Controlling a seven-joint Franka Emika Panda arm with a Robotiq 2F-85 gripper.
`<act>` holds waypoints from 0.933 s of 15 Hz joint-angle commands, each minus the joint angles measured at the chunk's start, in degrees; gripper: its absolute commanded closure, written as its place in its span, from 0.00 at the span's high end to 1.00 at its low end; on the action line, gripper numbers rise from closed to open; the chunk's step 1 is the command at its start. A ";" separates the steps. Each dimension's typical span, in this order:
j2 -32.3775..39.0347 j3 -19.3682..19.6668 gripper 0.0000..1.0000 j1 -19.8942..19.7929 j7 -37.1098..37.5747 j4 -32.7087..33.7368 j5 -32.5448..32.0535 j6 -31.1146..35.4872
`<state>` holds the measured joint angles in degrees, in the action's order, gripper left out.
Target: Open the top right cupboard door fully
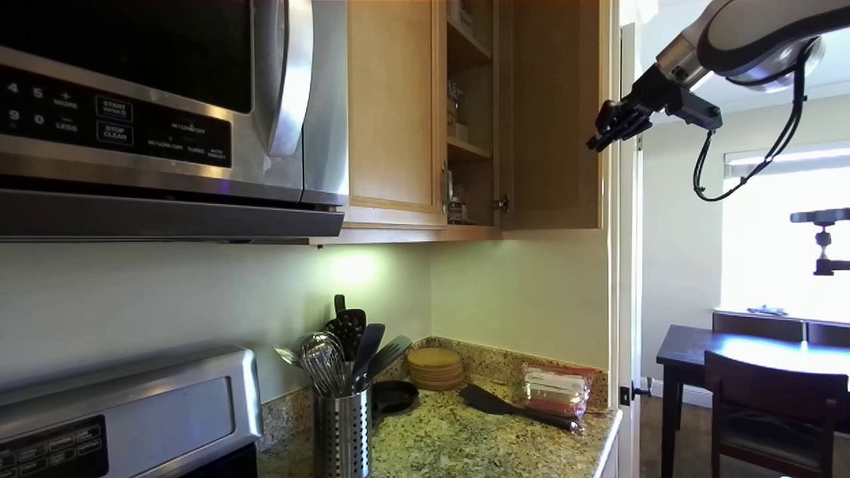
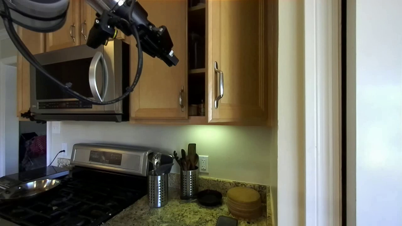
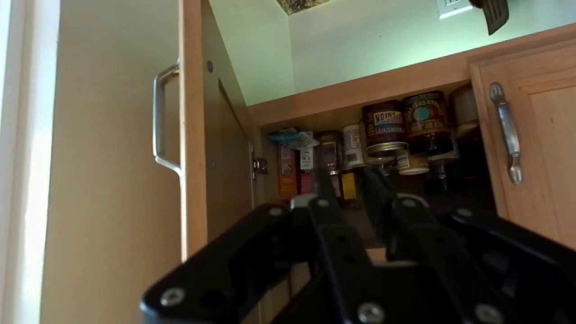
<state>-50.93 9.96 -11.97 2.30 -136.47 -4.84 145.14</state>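
Observation:
The top right cupboard door stands swung well out from its cupboard. In an exterior view its inner face (image 1: pixel 551 126) shows; in an exterior view its outer face (image 2: pixel 241 62) shows, with the silver bar handle (image 2: pixel 219 85). The wrist view is upside down; there the door's edge (image 3: pixel 193 135) is at left, its handle (image 3: pixel 162 117) on the far side. My gripper (image 3: pixel 346 180) points into the cupboard opening beside the inner face, fingers apart with nothing between them. In both exterior views the gripper (image 1: pixel 603 136) (image 2: pixel 171 58) hangs in front of the cupboards. No contact with the door shows.
The neighbouring door (image 1: pixel 395 106) is shut, its handle (image 3: pixel 508 132) sticking out. Jars (image 3: pixel 384 126) and boxes stand on the shelf. The microwave (image 2: pixel 78 81) is beside it. A wall and door frame (image 2: pixel 290 110) are close to the open door. Utensil holders (image 2: pixel 158 190) stand below.

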 commanded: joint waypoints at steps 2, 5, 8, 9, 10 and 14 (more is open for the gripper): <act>6.59 -0.36 0.03 0.13 -0.54 0.17 0.45 6.69; 11.15 -0.10 0.05 -0.50 -1.38 0.53 -0.23 10.75; 14.81 0.42 0.06 -1.35 -2.40 0.75 -0.90 14.13; 15.73 0.69 0.07 -1.71 -2.95 0.80 -1.11 15.09; 16.59 0.98 0.06 -2.21 -3.55 0.85 -1.31 15.92; 19.35 2.09 0.06 -5.20 -5.38 0.93 -2.67 18.89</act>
<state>-33.70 11.18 -15.10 -1.39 -136.23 -5.91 161.34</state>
